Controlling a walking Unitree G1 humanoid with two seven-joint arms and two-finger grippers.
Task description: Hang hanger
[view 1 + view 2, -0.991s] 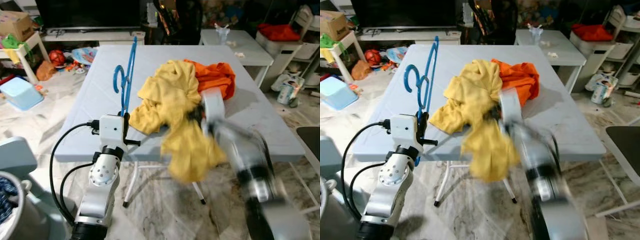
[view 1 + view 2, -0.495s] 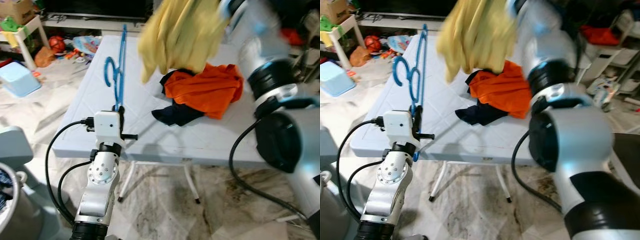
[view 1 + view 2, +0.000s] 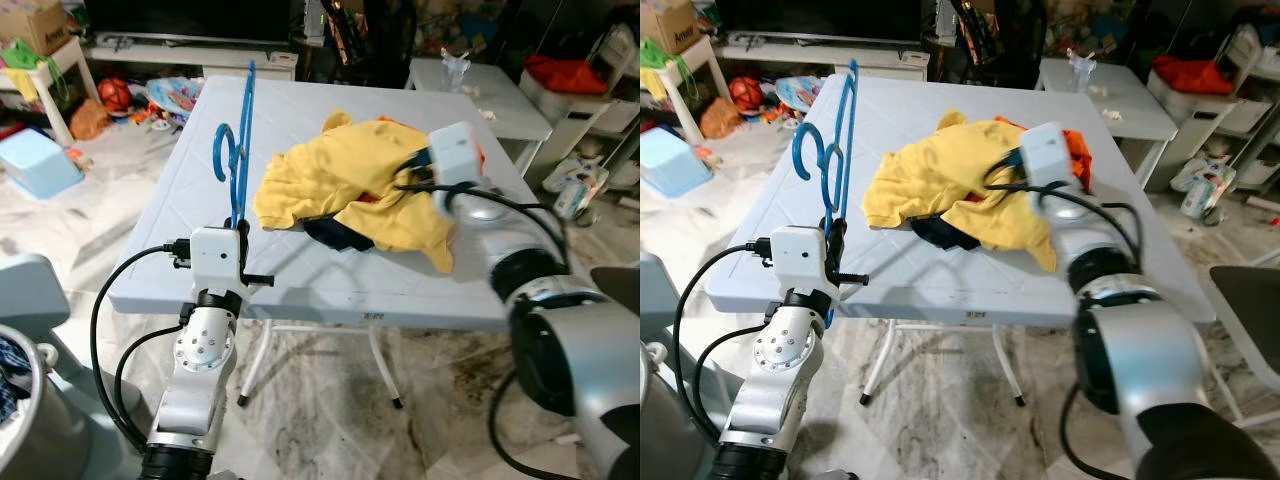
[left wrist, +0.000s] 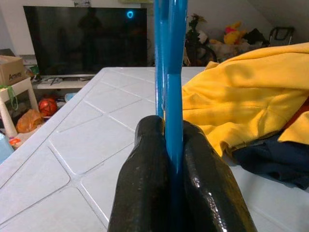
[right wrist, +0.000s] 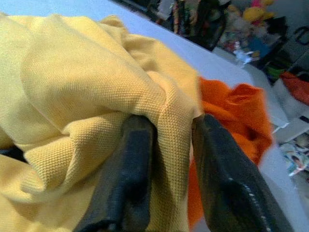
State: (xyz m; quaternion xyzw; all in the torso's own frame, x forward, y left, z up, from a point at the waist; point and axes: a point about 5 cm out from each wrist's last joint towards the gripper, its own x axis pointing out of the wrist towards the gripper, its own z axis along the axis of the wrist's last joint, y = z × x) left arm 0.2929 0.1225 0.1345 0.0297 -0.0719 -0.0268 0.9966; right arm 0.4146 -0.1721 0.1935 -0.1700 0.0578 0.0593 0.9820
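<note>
- Left eye view: the left arm stood bent at the near left edge of the table (image 3: 160, 215), forearm upright. The left gripper (image 3: 238, 232) was hidden behind its white wrist box, with one blue hanger (image 3: 238, 150) rising upright from it over the tabletop, hook curled to the left.
- The right arm reached in from the right across the table, wrist box above the clothes pile. The right gripper (image 3: 412, 170) was buried in the yellow shirt (image 3: 330, 180).
- Right eye view: three garments counted in one heap at mid-table: one yellow shirt on top, one orange garment (image 3: 1074, 145) mostly covered, one dark garment (image 3: 938, 233) peeking out at the near edge. A second, smaller table (image 3: 1130, 100) stood behind on the right, partly hidden by the main table.
- Left wrist view: both black fingers (image 4: 145, 193) were clamped tight on the hanger's blue bar; its top ran out of frame.
- Right wrist view: the fingers (image 5: 128, 183) pinched a fold of the yellow shirt between them, orange cloth just beside. The picture was slightly blurred.
</note>
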